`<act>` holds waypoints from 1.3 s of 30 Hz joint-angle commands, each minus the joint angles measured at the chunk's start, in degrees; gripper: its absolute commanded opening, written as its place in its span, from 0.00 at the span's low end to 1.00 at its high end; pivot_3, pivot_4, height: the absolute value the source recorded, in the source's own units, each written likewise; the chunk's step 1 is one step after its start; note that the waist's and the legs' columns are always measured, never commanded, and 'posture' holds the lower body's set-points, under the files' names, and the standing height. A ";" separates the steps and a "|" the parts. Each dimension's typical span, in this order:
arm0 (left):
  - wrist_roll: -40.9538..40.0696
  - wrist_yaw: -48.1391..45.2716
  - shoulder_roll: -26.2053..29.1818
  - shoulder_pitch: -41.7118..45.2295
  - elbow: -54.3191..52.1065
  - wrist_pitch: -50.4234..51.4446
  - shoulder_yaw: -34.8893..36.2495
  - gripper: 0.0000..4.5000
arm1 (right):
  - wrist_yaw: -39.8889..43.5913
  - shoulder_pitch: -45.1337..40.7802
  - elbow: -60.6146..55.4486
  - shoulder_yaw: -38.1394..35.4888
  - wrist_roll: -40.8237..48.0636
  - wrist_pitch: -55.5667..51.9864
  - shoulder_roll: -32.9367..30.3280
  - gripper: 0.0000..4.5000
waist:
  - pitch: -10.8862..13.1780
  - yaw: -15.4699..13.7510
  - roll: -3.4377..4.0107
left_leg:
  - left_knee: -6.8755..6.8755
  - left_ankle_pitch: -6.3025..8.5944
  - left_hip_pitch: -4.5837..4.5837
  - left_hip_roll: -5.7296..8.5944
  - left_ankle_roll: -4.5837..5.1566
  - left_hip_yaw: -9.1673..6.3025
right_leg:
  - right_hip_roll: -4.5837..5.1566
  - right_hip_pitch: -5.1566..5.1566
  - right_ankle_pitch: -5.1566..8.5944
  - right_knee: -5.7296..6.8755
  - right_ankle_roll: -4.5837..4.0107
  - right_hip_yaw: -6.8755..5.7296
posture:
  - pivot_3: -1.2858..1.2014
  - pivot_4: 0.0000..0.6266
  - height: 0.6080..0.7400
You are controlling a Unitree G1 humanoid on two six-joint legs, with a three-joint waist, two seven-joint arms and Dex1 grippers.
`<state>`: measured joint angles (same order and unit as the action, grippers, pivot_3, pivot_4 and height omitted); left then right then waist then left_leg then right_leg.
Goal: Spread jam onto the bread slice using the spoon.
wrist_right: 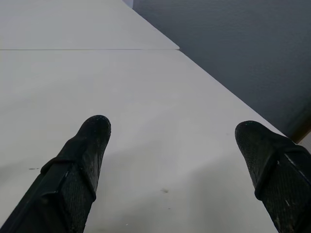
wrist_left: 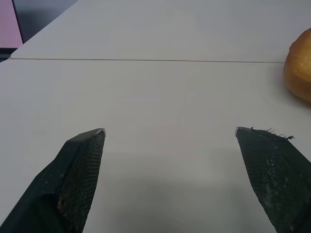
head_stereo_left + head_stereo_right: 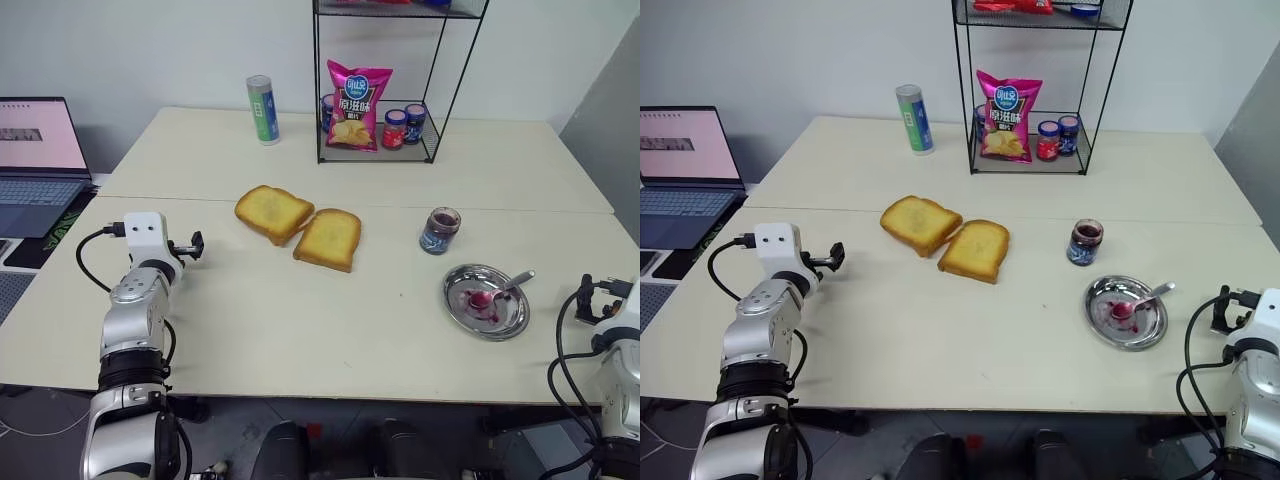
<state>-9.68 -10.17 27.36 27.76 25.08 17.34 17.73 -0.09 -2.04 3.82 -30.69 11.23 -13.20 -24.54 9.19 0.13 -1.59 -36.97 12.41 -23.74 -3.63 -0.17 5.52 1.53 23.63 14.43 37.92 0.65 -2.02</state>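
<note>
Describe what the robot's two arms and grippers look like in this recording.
Both arms are silver-grey metal segments with black joints. The left wrist carries a white boxy module, with a black cable looping behind it. The left gripper and right gripper each have two black textured fingers. Black cables curl around the right wrist.

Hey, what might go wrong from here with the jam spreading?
The two toasts touch, so jam meant for the bread slice may smear onto the other toast. The spoon lies low in the steel dish, handle on the rim, awkward for the open right pincer. The open jam jar beside the dish might get knocked.
</note>
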 commanded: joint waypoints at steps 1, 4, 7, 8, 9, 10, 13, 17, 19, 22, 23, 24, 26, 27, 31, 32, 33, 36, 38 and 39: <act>-0.27 0.07 0.94 0.48 -2.31 -0.70 0.81 1.00 | -0.50 -0.71 -1.16 -1.34 -0.41 1.56 -1.20 1.00 | 0.00 0.00 0.00 | 0.00 0.00 0.00 0.00 0.00 0.00 | 0.00 0.00 0.00 0.00 0.00 0.00 | 0.52 0.24 1.00; 0.62 0.41 1.13 0.62 -1.95 -1.21 0.34 1.00 | -1.09 -0.73 -1.40 -1.61 -0.35 1.34 -0.92 1.00 | 0.00 0.00 0.00 | 0.00 0.00 0.00 0.00 0.00 0.00 | 0.00 0.00 0.00 0.00 0.00 0.00 | 0.52 0.24 1.00; 0.16 -0.58 1.39 0.69 -2.44 -1.38 0.46 1.00 | -0.52 -0.47 -2.04 -1.01 -0.38 1.31 -1.05 1.00 | 0.00 0.00 0.00 | 0.00 0.00 0.00 0.00 0.00 0.00 | 0.00 0.00 0.00 0.00 0.00 0.01 | 0.52 0.24 1.00; -0.29 -1.36 1.51 0.66 -2.77 -1.76 0.71 1.00 | -0.37 -0.42 -2.12 -1.01 -0.42 1.38 -1.21 1.00 | 0.00 0.00 0.00 | 0.00 0.00 0.00 0.00 0.00 0.00 | 0.00 0.00 0.00 0.00 0.00 0.01 | 0.52 0.24 1.00; -0.39 -2.53 1.92 0.70 -3.08 -2.61 0.56 1.00 | -0.25 -0.43 -2.03 -1.17 -0.43 1.46 -1.48 1.00 | 0.00 0.00 0.00 | 0.00 0.00 0.00 0.00 0.00 0.00 | 0.00 0.00 0.00 0.00 0.00 0.00 | 0.52 0.24 1.00; -0.46 -3.30 2.14 0.62 -3.50 -3.16 0.38 1.00 | -0.10 -0.41 -1.88 -1.41 -0.39 1.53 -1.73 1.00 | 0.00 0.00 0.00 | 0.00 0.00 0.00 0.00 0.00 0.00 | 0.00 0.00 0.00 0.00 0.00 0.00 | 0.52 0.24 1.00; -3.83 -10.56 4.53 3.20 -6.12 -2.37 0.23 1.00 | 2.03 -1.11 -3.32 -2.30 1.35 -0.07 -3.62 1.00 | 0.01 0.00 0.01 | 0.00 0.00 -0.02 0.00 0.00 0.00 | 0.00 0.02 0.00 -0.01 0.00 0.00 | 0.52 0.24 1.00; -5.86 -25.28 9.64 3.84 -13.08 -0.91 -5.80 1.00 | 11.46 -4.80 -9.47 -1.07 9.50 -6.04 -8.52 1.00 | 0.08 0.12 0.06 | -0.02 0.00 -0.13 0.02 0.00 0.05 | -0.01 0.15 0.00 0.03 -0.01 0.02 | 0.52 0.24 1.00; -7.33 -30.67 10.75 3.66 -16.42 0.87 -8.68 1.00 | 16.76 -6.27 -13.36 1.21 13.41 -10.75 -11.53 1.00 | -0.01 0.18 0.20 | 0.02 0.00 -0.07 0.04 0.01 0.12 | -0.03 0.12 0.00 0.00 -0.01 0.08 | 0.52 0.24 1.00; -8.26 -36.46 10.85 4.31 -21.59 3.83 -14.07 1.00 | 24.02 -7.98 -21.88 5.44 23.14 -20.64 -14.63 1.00 | -0.03 0.15 0.23 | 0.07 0.01 -0.05 -0.01 0.01 0.07 | -0.06 0.09 0.03 -0.02 -0.05 0.06 | 0.52 0.24 1.00; -8.60 -37.50 10.65 4.49 -22.80 4.70 -15.12 1.00 | 25.30 -8.24 -23.90 6.22 25.67 -23.18 -15.17 1.00 | -0.03 0.11 0.22 | 0.07 0.01 -0.06 -0.05 0.01 0.02 | -0.11 0.09 0.04 -0.02 -0.07 0.03 | 0.52 0.24 1.00; -8.70 -38.09 10.46 4.56 -23.67 5.18 -15.85 1.00 | 25.96 -8.26 -25.42 6.72 27.25 -24.92 -15.51 1.00 | -0.02 0.07 0.21 | 0.07 0.01 -0.09 -0.06 0.01 -0.05 | -0.17 0.10 0.06 -0.02 -0.11 -0.01 | 0.52 0.24 1.00; -7.07 -40.27 9.30 5.08 -25.09 4.86 -20.56 1.00 | 27.33 -8.36 -30.51 9.89 32.01 -29.46 -15.62 1.00 | -0.02 -0.02 0.21 | 0.07 0.01 -0.14 -0.08 0.01 -0.13 | -0.20 0.11 0.10 -0.01 -0.17 -0.07 | 0.52 0.24 1.00; -6.28 -40.86 8.94 5.28 -25.27 4.65 -22.17 1.00 | 27.50 -8.47 -32.08 10.86 33.50 -31.04 -15.53 1.00 | -0.02 -0.05 0.21 | 0.08 0.01 -0.15 -0.06 0.01 -0.14 | -0.21 0.12 0.11 -0.01 -0.19 -0.08 | 0.52 0.24 1.00; -1.62 -39.22 6.97 5.35 -22.20 2.36 -26.01 1.00 | 25.86 -8.53 -37.03 14.68 37.90 -34.87 -13.06 1.00 | 0.00 -0.10 0.17 | 0.04 0.01 -0.18 0.02 0.02 -0.11 | -0.23 0.12 0.12 -0.03 -0.18 -0.06 | 0.52 0.24 1.00; -1.51 -38.77 6.51 4.68 -21.98 2.64 -25.92 1.00 | 25.70 -8.07 -37.88 16.15 37.92 -35.13 -12.37 1.00 | 0.01 -0.07 0.16 | 0.02 0.01 -0.19 0.01 0.02 -0.10 | -0.23 0.12 0.12 -0.04 -0.18 -0.06 | 0.52 0.24 1.00; -1.45 -38.45 6.23 3.91 -21.89 2.83 -25.72 1.00 | 25.64 -7.65 -38.49 17.39 37.84 -35.36 -11.88 1.00 | 0.01 -0.03 0.15 | 0.01 0.01 -0.19 0.01 0.02 -0.11 | -0.23 0.12 0.11 -0.04 -0.17 -0.05 | 0.52 0.24 1.00; -0.69 -36.91 5.59 1.59 -20.31 2.14 -24.88 1.00 | 24.55 -7.60 -39.52 19.68 38.70 -36.12 -9.94 1.00 | 0.01 0.00 0.16 | 0.03 0.01 -0.18 -0.03 0.02 -0.12 | -0.22 0.13 0.11 -0.03 -0.17 -0.05 | 0.52 0.24 1.00; -0.73 -36.26 5.12 0.86 -19.42 2.07 -24.44 1.00 | 24.08 -7.85 -40.00 20.61 38.85 -36.46 -9.17 1.00 | 0.01 -0.04 0.15 | 0.04 0.01 -0.18 -0.04 0.02 -0.14 | -0.21 0.15 0.12 -0.01 -0.18 -0.06 | 0.52 0.24 1.00; -0.87 -35.65 4.50 0.66 -18.48 2.16 -24.04 1.00 | 23.64 -8.13 -40.22 21.36 38.88 -36.79 -8.73 1.00 | 0.01 -0.06 0.15 | 0.03 0.01 -0.19 -0.05 0.02 -0.16 | -0.21 0.15 0.12 -0.01 -0.18 -0.09 | 0.52 0.24 1.00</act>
<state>-10.43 -46.69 32.02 27.89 7.01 20.58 -8.11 24.06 -9.56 -33.86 -9.21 49.06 -50.06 -33.31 9.21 0.07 -1.44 -36.95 12.42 -23.94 -3.68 -0.15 5.35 1.32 23.78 14.55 37.91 0.47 -2.12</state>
